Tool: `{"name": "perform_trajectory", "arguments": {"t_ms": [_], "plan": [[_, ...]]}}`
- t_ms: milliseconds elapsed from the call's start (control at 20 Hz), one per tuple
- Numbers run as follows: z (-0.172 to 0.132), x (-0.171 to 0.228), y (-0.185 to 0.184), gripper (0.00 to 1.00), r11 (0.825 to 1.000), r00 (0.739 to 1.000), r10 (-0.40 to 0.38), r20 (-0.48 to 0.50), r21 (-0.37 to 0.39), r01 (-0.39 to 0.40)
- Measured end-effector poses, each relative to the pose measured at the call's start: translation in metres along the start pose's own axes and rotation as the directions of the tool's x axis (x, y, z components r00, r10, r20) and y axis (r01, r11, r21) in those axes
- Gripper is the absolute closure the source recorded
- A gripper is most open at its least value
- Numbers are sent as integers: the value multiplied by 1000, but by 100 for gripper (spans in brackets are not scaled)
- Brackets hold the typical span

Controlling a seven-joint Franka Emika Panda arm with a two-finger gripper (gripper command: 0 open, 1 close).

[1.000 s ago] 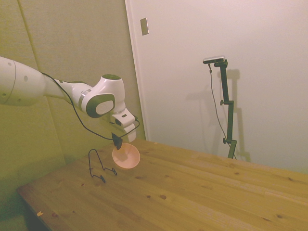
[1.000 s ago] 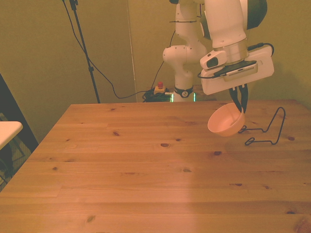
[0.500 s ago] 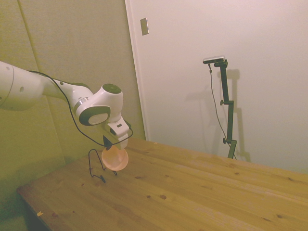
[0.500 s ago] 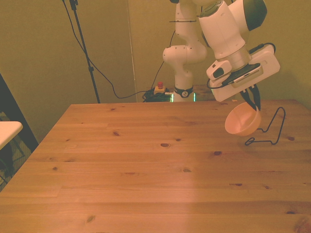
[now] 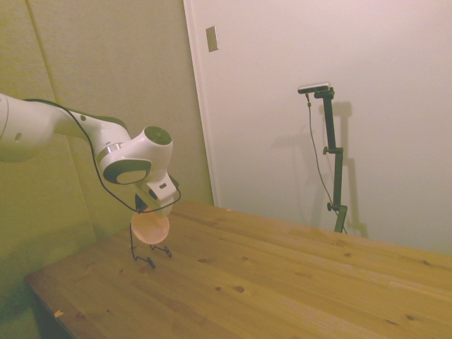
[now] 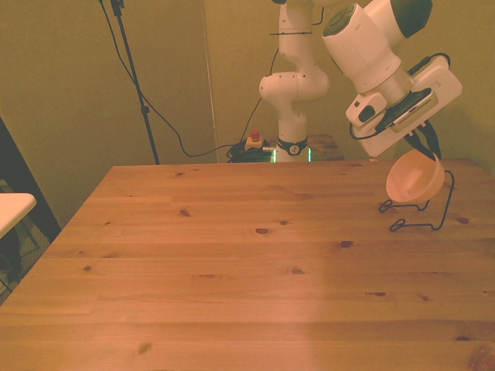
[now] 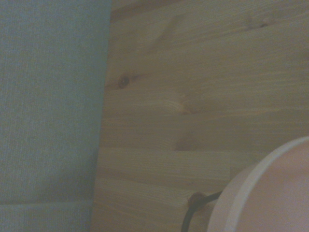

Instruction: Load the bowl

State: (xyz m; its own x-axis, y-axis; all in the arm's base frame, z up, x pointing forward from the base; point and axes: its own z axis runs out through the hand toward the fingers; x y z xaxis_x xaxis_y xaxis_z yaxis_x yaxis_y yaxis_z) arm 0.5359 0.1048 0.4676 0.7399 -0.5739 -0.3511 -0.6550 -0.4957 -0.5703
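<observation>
The gripper [image 6: 430, 147] is closed on the rim of the peach-pink bowl [image 6: 415, 179], its dark fingers pinching the upper edge where the bowl hangs from them. The bowl is tipped steeply onto its side, so that in the front view its hollow faces up and toward the front view's left, while in the side view its open hollow [image 5: 150, 227] shows as a nearly round disc. It sits over the thin black wire rack [image 6: 421, 212], low between the rack's uprights; the tall wire loop rises just beside the bowl on the front view's right, and the short feet of the rack rest on the wooden table [image 6: 232, 278]. Whether the bowl already bears on the wire or hangs a little clear of it cannot be told from either fixed view (the bowl's lower edge overlaps the wire in both). The rack stands close to the table's edge at the front view's right, toward the far corner, and in the side view the rack [image 5: 148, 253] appears near the table's left end below the arm's white wrist. The wrist view, soft in focus, shows a curve of the bowl's pale rim [image 7: 251, 193] with a short bend of black wire [image 7: 193, 208] right against it, over pine boards with a dark knot, and a grey-green wall panel [image 7: 48, 106] meets the table's edge there. The white Franka arm [image 5: 70, 134] reaches down at a slant to the rack.
</observation>
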Motion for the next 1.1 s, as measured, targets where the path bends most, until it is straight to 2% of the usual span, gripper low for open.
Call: {"name": "perform_trajectory", "arguments": {"t_ms": [450,1100], "plan": [[12,6,21,100,995,994,-59,90,90,51],[25,9,35,100,987,989,-97,109,141,81]]}}
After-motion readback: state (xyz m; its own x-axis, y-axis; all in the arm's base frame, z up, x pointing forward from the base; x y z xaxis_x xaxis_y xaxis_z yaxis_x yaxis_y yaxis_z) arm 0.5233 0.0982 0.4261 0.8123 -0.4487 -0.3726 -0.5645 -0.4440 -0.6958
